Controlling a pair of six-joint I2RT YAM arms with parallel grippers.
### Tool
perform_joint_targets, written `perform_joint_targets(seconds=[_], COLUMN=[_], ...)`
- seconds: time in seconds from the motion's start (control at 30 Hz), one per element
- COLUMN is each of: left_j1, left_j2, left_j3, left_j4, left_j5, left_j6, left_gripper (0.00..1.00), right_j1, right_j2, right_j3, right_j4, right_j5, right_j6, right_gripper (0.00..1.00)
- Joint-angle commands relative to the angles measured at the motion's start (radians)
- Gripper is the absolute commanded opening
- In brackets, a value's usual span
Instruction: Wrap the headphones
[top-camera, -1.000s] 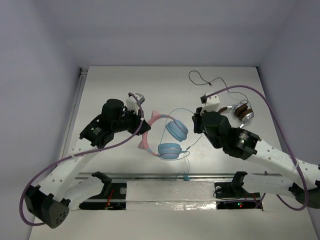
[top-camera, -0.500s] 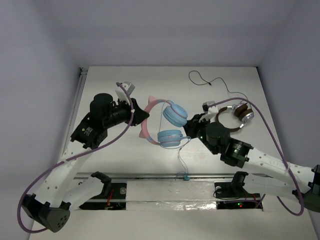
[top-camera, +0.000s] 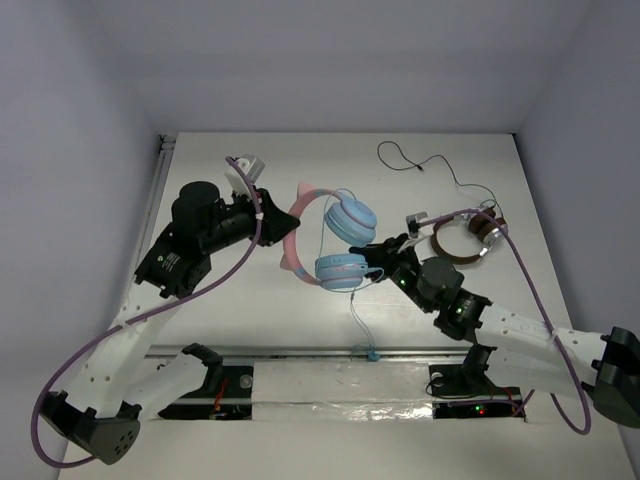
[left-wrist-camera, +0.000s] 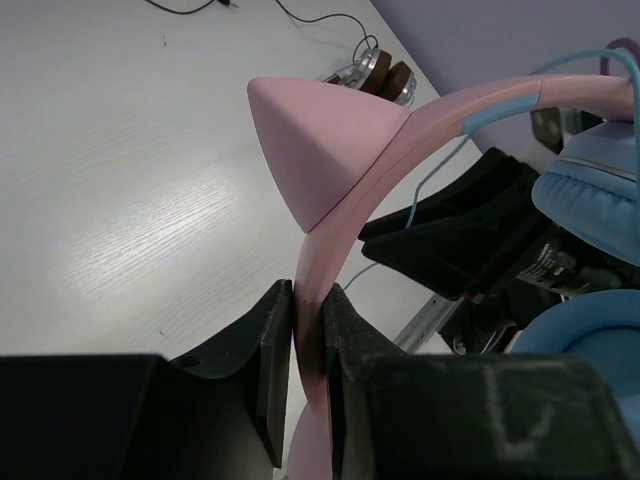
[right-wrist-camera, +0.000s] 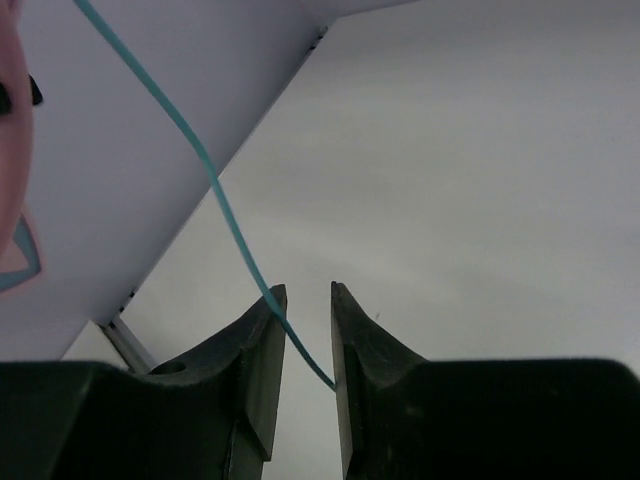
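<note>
The left gripper (left-wrist-camera: 308, 296) was shut tight on the pink headband (left-wrist-camera: 400, 135), its two fingers (left-wrist-camera: 270, 345) pressed against either side of the band just below a cat ear (left-wrist-camera: 318, 150). By that grip the headphones (top-camera: 325, 238) were held up over the middle of the table (top-camera: 220, 320), between the two arms. From above, the band curved toward the left arm and the two blue cups (top-camera: 349, 218) sat one beyond the other on the right, the nearer cup just beside the right gripper (right-wrist-camera: 306, 295).

That gripper was open only a crack, with a narrow gap between its jaws. The thin blue cable (right-wrist-camera: 212, 185) came down slantwise from the upper left, ran along the inner edge of the left finger and went into the gap. It looked much thinner than the gap, so as far as I could see it was threaded through and not pinched. In the view from above, the cable dropped from the nearer cup toward the near edge of the table.

The brown headphones (top-camera: 470, 232) lay on the table at the right, behind the right arm, and their black cable (top-camera: 400, 160) trailed toward the far side.
</note>
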Motion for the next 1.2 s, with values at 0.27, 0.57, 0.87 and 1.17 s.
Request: perform_joint_targets(seconds=[0.27, 0.57, 0.87, 1.17], left_j1=[0.002, 0.002, 0.002, 0.002], left_j2=[0.016, 0.053, 0.087, 0.12], left_j3=[0.152, 0.252, 0.285, 0.328], left_j4=[0.034, 0.027, 0.03, 0.057], left_j5=[-0.019, -0.077, -0.125, -0.163], left_j6=[-0.049, -0.053, -0.049, -0.058], left_gripper=[0.0, 0.0, 0.0, 0.0], right_j1=[-0.008, -0.008, -0.008, -0.008], right_j2=[0.165, 0.253, 0.229, 0.234], right_j3=[-0.039, -0.16, -0.252, -0.315], right_j4=[0.299, 0.398, 0.393, 0.372], right_j5=[-0.105, -0.16, -0.268, -0.234], right_j6=[0.027, 0.139, 0.223, 0.308], right_gripper=[0.45, 0.71, 0.8, 0.71])
